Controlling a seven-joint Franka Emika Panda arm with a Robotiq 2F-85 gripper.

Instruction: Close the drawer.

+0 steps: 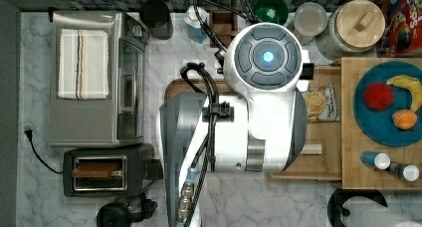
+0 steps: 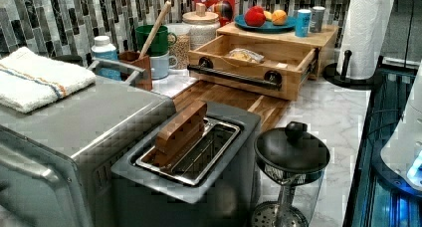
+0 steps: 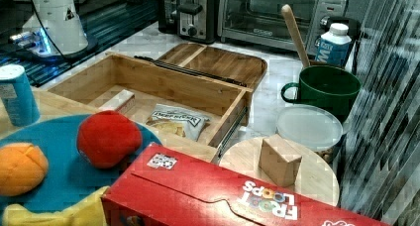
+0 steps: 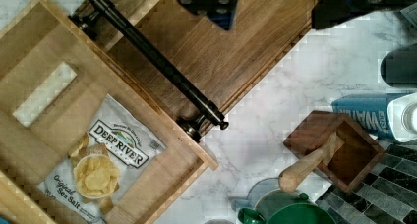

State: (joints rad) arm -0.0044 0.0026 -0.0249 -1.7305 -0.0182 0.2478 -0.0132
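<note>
The drawer is a shallow light-wood box that stands pulled out from under the slab with the blue plate. Its long black bar handle runs across the front. A bag of chips and a small white block lie inside. The drawer also appears in the left view, in the right view, and half under the arm in the top view. My gripper hangs open above the dark cutting board, just in front of the handle, touching nothing.
The dark cutting board lies in front of the drawer. A water bottle, a wooden holder with a pestle and a green mug stand beside it. Toaster, French press and paper towel roll ring the counter.
</note>
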